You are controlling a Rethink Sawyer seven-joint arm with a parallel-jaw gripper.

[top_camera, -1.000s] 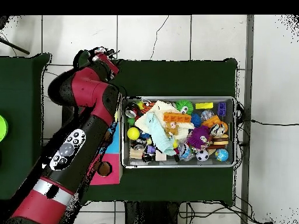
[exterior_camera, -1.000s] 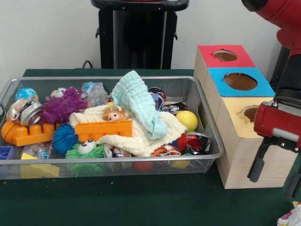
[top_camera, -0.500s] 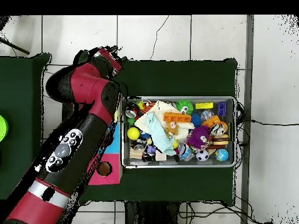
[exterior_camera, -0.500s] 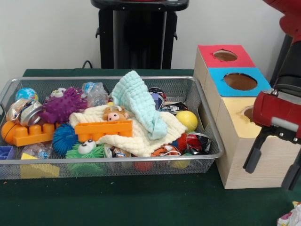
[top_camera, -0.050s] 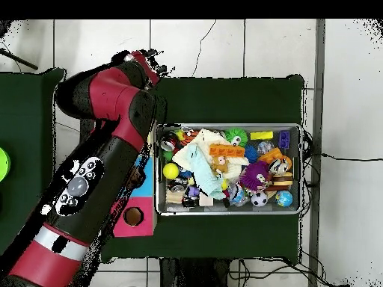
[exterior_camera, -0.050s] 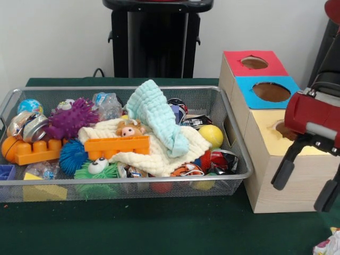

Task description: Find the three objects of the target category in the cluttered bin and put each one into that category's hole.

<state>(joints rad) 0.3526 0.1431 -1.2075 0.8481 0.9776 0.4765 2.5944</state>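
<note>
My gripper [exterior_camera, -0.050s: 303, 187] hangs open and empty in front of the yellow-topped wooden box [exterior_camera, -0.050s: 268, 139], right of the wire bin [exterior_camera, -0.050s: 122, 88]. Both black fingers [exterior_camera, -0.050s: 282, 174] point down, wide apart. Seen from overhead, the gripper [top_camera, -0.050s: 152, 61] sits beyond the bin's [top_camera, -0.050s: 228, 212] left corner, over the white floor. The bin holds a yellow ball [exterior_camera, -0.050s: 211, 135], a mint cloth [exterior_camera, -0.050s: 155, 114], a cream cloth [exterior_camera, -0.050s: 159, 154], an orange block [exterior_camera, -0.050s: 117, 146], a purple spiky ball [exterior_camera, -0.050s: 70, 120], a small plush animal [exterior_camera, -0.050s: 129, 129] and several other toys.
Three boxes stand in a row right of the bin: red with a hole [exterior_camera, -0.050s: 254, 62], blue with a hole [exterior_camera, -0.050s: 271, 92], and the yellow one partly hidden by my wrist. The black pedestal [exterior_camera, -0.050s: 154, 37] rises behind the bin. A crumpled wrapper [exterior_camera, -0.050s: 328, 245] lies bottom right.
The gripper has shifted a little leftward and slightly upward in the front view, still open. In the overhead view the arm has swung right. Nothing in the bin has moved.
</note>
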